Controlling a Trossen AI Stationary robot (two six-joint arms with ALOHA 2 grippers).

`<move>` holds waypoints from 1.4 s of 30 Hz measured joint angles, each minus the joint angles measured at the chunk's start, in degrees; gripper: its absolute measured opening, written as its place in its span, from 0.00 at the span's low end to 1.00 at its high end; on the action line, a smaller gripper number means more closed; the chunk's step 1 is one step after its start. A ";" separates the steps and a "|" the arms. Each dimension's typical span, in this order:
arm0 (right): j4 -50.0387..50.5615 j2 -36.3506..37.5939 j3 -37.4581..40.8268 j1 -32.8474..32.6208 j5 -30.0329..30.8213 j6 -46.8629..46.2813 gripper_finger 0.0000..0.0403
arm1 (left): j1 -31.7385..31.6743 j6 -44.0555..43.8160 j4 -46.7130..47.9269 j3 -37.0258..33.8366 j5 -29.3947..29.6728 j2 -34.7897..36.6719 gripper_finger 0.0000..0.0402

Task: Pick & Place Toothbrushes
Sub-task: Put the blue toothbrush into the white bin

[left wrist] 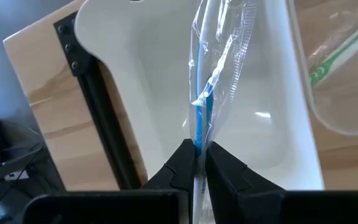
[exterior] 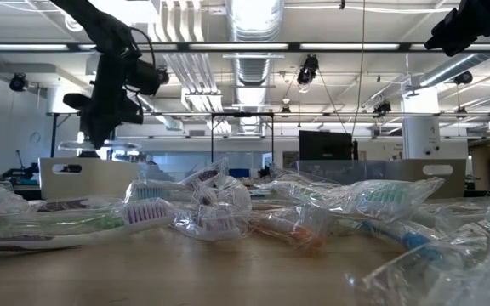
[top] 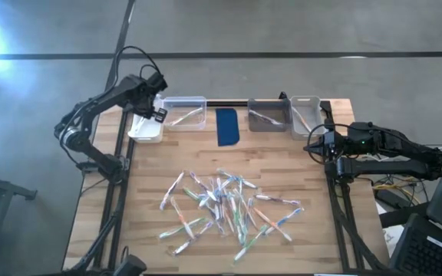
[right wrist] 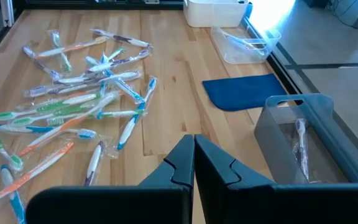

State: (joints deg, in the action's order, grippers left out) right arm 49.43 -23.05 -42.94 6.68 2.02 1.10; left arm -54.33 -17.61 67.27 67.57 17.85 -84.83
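My left gripper (top: pixel 153 113) hangs over the white bin (top: pixel 146 129) at the table's far left, shut on a blue toothbrush in a clear wrapper (left wrist: pixel 207 81). The brush reaches down from the fingers into the bin's mouth (left wrist: pixel 142 93); whether its tip touches the floor I cannot tell. A loose pile of wrapped toothbrushes (top: pixel 225 211) lies flat on the wood in the middle of the table (right wrist: pixel 73 106). My right gripper (right wrist: pixel 194 152) waits shut at the table's right edge (top: pixel 318 142), touching nothing. My left gripper pinches the wrapped toothbrush between its two fingers, on the blue handle and wrapper (left wrist: pixel 198 144) at the end nearest the wrist. The fingers point steeply down from above. The brush hangs below them, roughly in line with them, its wrapper slack around it.
Along the far edge stand a clear bin (top: pixel 184 113) holding a green toothbrush (left wrist: pixel 337 53), a dark blue pad (top: pixel 227 126), a grey bin (top: pixel 268 115) with a brush inside (right wrist: pixel 301 146), and another clear bin (top: pixel 305 113). Bare wood lies between the bins and the pile.
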 joint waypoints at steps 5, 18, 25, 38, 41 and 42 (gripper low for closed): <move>0.00 0.00 0.00 -0.02 0.00 0.00 0.02 | -0.41 1.10 -2.23 -2.09 -0.03 -0.03 0.06; 0.01 0.00 -0.01 -0.01 0.00 0.00 0.02 | -1.46 2.32 -3.81 -3.80 -1.11 -0.09 0.06; 0.01 0.00 0.00 -0.02 0.01 -0.01 0.02 | -1.31 -2.35 -1.60 -4.65 -2.64 -0.09 0.06; 0.00 0.00 0.00 -0.02 0.00 0.00 0.02 | 1.11 -6.45 0.93 -4.72 2.61 -0.12 0.05; 0.01 0.00 -0.01 0.00 0.00 0.00 0.02 | 2.06 -7.47 1.08 -4.71 4.56 -0.12 0.05; 0.00 0.00 -0.01 -0.01 0.01 -0.02 0.02 | 2.41 -7.84 1.07 -4.72 5.52 -0.12 0.05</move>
State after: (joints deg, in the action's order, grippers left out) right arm 49.43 -23.05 -42.94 6.67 2.03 1.09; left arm -51.92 -25.45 68.34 62.85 23.37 -84.95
